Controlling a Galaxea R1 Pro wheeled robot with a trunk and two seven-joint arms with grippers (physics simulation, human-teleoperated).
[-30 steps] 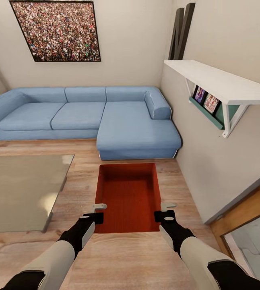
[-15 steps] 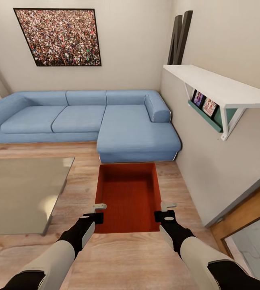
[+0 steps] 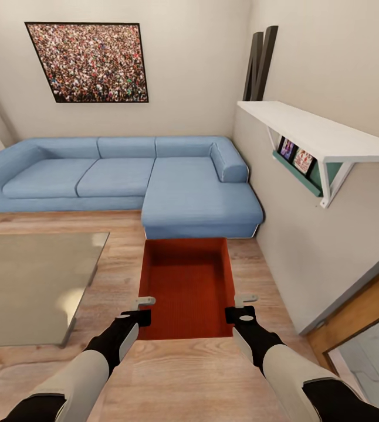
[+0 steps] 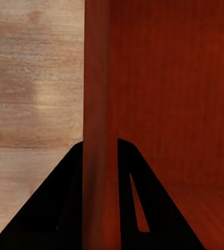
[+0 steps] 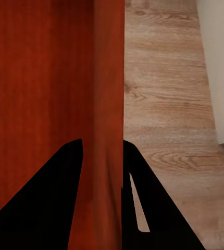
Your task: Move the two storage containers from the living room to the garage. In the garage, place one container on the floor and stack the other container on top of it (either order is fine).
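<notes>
Between the two arms, in the head view, a red-orange storage container (image 3: 186,284) is held level above the light wood-plank floor (image 3: 119,258) of the living room, its open top facing up and its far end toward a blue corner sofa (image 3: 154,181).

At far left a low glass-topped table (image 3: 31,281) stands on the planks, well apart from the container. Above the sofa hangs a framed picture of a crowd (image 3: 90,61).

The left gripper (image 3: 143,309) sits at the container's left wall near the close corner. In the left wrist view the left gripper (image 4: 100,151) has one dark finger on each side of that red wall, so its jaws are narrow and clamped on the wall.

The right gripper (image 3: 239,307) sits at the right wall, opposite. In the right wrist view the right gripper (image 5: 102,148) likewise straddles the wall, one finger inside and one outside, pinched on it, with plank floor beyond.

Whether the container's base is just clear of the floor or well above it is hard to judge from these angles.

On the right-hand wall a white shelf (image 3: 312,132) carries a teal rack with small pictures beneath it. Lower right, an orange-wood door frame (image 3: 359,310) borders a pale floor.
</notes>
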